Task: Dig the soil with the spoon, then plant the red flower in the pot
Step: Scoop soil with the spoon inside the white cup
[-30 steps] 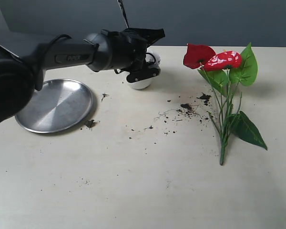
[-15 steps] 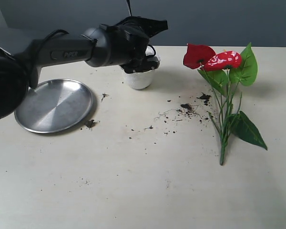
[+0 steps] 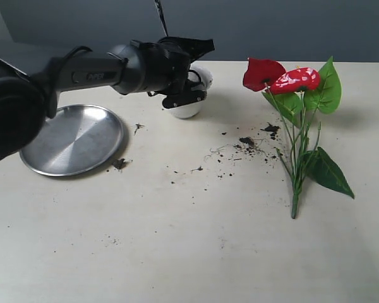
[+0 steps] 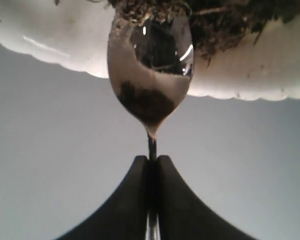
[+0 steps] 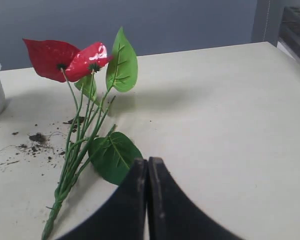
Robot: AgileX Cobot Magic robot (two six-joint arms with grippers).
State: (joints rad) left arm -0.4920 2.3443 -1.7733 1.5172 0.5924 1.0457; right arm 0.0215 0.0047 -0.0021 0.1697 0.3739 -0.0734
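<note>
Left pincer (image 4: 151, 161): I have it clamped on the thin handle of the spoon (image 4: 150, 75), dirty bowl against the soil (image 4: 225, 20) at the rim of the pot (image 4: 45, 35), which only the left wrist view shows; the exterior view hides it behind the arm. Right pincer (image 5: 147, 167): closed, empty, seen only from its wrist, near the red flower (image 5: 70, 60) lying on the table (image 5: 230, 125).
</note>
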